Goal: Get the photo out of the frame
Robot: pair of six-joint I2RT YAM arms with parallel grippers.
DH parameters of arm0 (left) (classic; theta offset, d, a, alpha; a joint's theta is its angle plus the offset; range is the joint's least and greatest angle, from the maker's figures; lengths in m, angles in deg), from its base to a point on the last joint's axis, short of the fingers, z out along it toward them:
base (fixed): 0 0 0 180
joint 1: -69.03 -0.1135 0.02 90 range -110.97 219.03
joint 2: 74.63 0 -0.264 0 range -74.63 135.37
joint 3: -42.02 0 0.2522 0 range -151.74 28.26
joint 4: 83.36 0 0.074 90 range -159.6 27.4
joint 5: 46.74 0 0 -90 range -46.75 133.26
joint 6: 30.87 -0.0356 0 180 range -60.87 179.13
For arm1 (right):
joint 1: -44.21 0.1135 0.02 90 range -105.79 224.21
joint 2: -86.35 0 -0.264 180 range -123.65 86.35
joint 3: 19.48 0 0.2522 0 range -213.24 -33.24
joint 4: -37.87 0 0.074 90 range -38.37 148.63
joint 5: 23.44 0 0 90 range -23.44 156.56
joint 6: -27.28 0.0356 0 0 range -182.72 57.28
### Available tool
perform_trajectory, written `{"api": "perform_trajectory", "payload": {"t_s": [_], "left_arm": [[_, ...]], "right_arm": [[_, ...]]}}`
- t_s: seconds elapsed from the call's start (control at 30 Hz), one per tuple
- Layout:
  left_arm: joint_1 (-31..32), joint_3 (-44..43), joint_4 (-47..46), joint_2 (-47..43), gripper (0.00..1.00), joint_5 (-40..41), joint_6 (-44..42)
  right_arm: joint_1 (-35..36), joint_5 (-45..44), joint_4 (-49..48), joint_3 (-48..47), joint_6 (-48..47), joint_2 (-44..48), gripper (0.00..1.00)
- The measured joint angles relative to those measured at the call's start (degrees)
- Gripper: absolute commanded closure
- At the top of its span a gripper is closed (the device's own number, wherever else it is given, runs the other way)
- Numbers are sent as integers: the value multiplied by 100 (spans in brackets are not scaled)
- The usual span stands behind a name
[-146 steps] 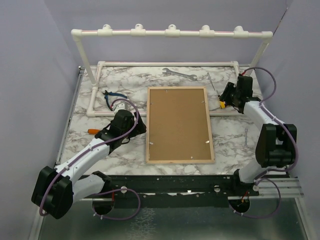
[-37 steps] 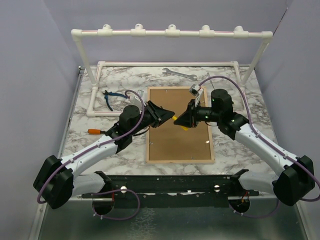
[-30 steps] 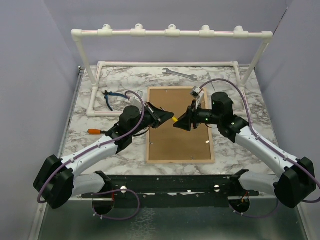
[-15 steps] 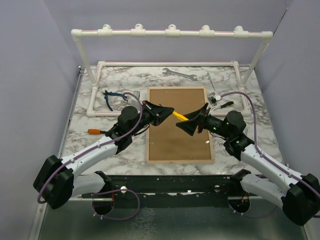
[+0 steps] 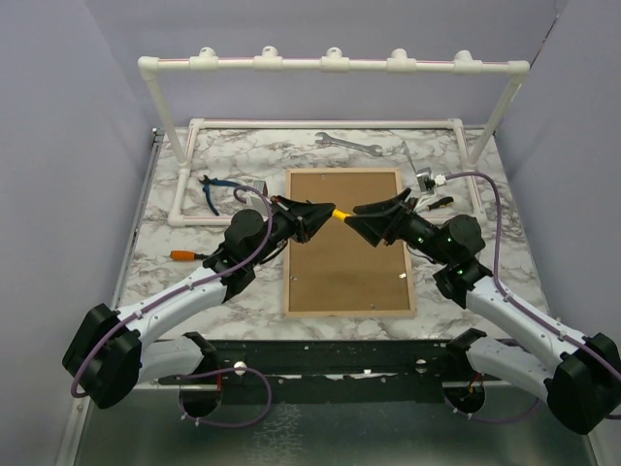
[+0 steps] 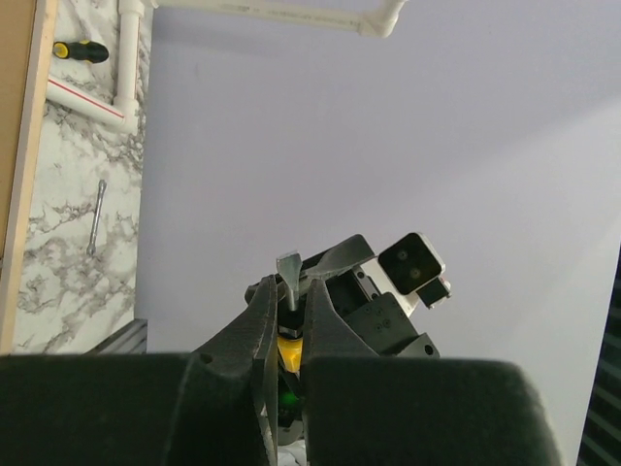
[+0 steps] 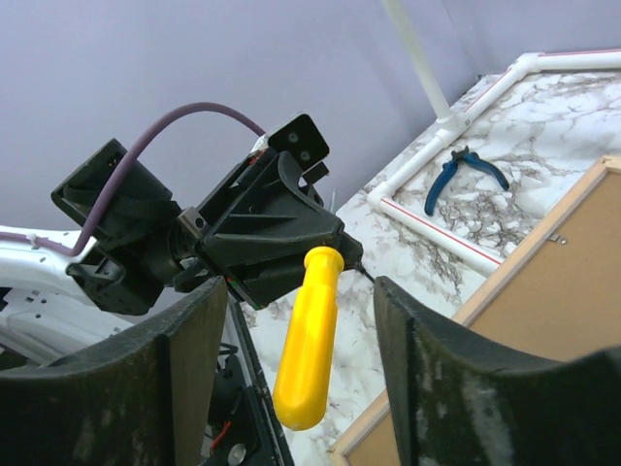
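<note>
At the left gripper (image 5: 320, 216): clamped on the metal shaft of the yellow-handled screwdriver (image 5: 340, 214), held in the air over the frame (image 5: 335, 282). At the right gripper (image 7: 299, 301): spread wide to either side of the yellow handle, touching it nowhere that shows.

As for the frame: lying flat on the marble table (image 5: 252, 160) between the arms, brown board up, glass side down. No seeing the photo; presumably sandwiched under that board.

Frame to be judged stiff but breakable, given the glass. So no hard prying and no lifting by one corner. Better to turn aside the small tabs at the board's rim with the blade, then lift the board out. Photo likely light, limp and slick, easily creased or smudged. Best pinched gently at an edge or corner.

Counted: one frame, two grippers, one screwdriver in hand, a second screwdriver (image 6: 78, 49) on the table, one large spanner (image 5: 347, 143), one small spanner (image 6: 95, 218), one pair of blue pliers (image 5: 215, 189), one white pipe rack (image 5: 330, 64); tabs too small to count
</note>
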Motion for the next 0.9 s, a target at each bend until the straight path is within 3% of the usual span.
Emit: {"api": "perform_trajectory", "payload": {"t_s": [0.27, 0.47, 0.8, 0.9], "left_arm": [[0, 9, -9, 0, 100, 9, 59], [0, 9, -13, 0, 100, 9, 59], [0, 9, -11, 2, 100, 9, 57], [0, 9, -13, 24, 100, 9, 57]], "right_arm": [[0, -17, 94, -66, 46, -179, 37], [0, -9, 192, -138, 15, -326, 51], [0, 59, 426, -267, -120, -385, 53], [0, 98, 483, -289, -162, -413, 58]]}}
